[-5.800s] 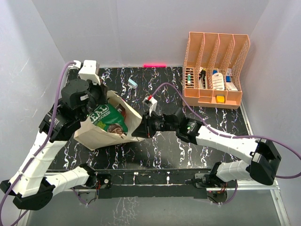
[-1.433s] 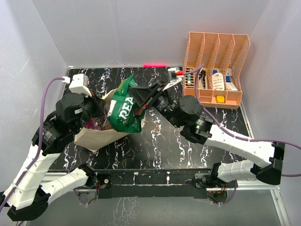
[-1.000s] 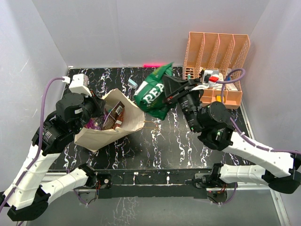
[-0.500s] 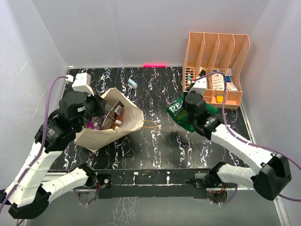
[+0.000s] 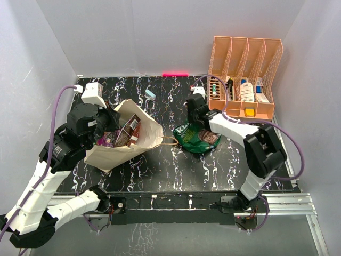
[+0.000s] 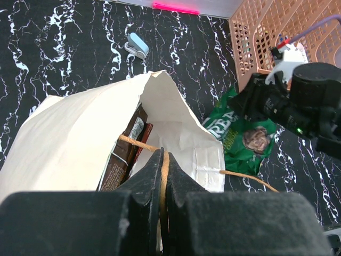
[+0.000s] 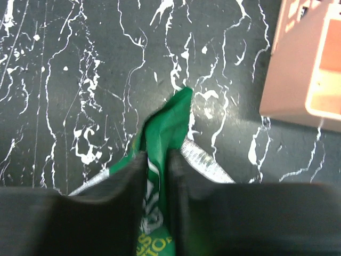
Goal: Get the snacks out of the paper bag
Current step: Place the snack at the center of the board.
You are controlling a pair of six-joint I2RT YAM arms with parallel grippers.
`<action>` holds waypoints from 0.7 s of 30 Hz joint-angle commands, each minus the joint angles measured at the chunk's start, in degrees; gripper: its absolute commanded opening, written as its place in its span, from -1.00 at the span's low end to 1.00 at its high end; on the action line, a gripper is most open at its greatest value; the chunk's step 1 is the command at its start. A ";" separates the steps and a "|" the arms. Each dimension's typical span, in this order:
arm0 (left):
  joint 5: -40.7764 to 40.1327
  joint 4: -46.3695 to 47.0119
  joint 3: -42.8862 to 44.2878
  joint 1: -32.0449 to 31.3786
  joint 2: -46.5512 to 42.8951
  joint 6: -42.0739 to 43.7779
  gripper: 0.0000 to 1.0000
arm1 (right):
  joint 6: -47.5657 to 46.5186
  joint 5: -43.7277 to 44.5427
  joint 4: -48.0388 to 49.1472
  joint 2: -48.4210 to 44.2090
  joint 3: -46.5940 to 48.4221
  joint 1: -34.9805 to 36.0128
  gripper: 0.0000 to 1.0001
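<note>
The tan paper bag (image 5: 122, 146) lies tilted on the black marbled table with its mouth open to the right. My left gripper (image 5: 113, 121) is shut on its brown cord handle (image 6: 133, 143), holding the mouth up. A red-brown packet (image 5: 130, 130) and a purple one (image 5: 105, 140) show inside the bag (image 6: 69, 128). A dark green snack packet (image 5: 198, 138) lies on the table just right of the bag. My right gripper (image 5: 194, 124) pinches its raised top edge (image 7: 170, 122), fingers (image 7: 130, 181) either side of the film.
An orange divided rack (image 5: 242, 80) with small bottles and boxes stands at the back right, close behind my right arm. A tiny light-blue block (image 5: 150, 95) lies behind the bag. The bag's second cord handle (image 5: 169, 141) loops out towards the green packet.
My right arm carried the green packet out of the bag, swung it right and lowered it flat onto the table. The left gripper kept hold of the handle throughout.
</note>
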 commanded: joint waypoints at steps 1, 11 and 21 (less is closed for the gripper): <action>0.04 -0.08 1.88 -0.25 -0.08 -0.45 -1.00 | -2.66 -2.18 -1.78 6.27 8.43 -1.48 -0.18; -0.25 0.19 1.30 -0.25 -0.18 0.16 -1.00 | -1.77 -9.71 -6.95 -7.33 1.20 -1.67 0.79; 1.12 1.20 -1.22 -0.25 -1.69 -1.26 -1.00 | 5.40 -22.45 4.64 -18.05 -17.16 -3.42 0.69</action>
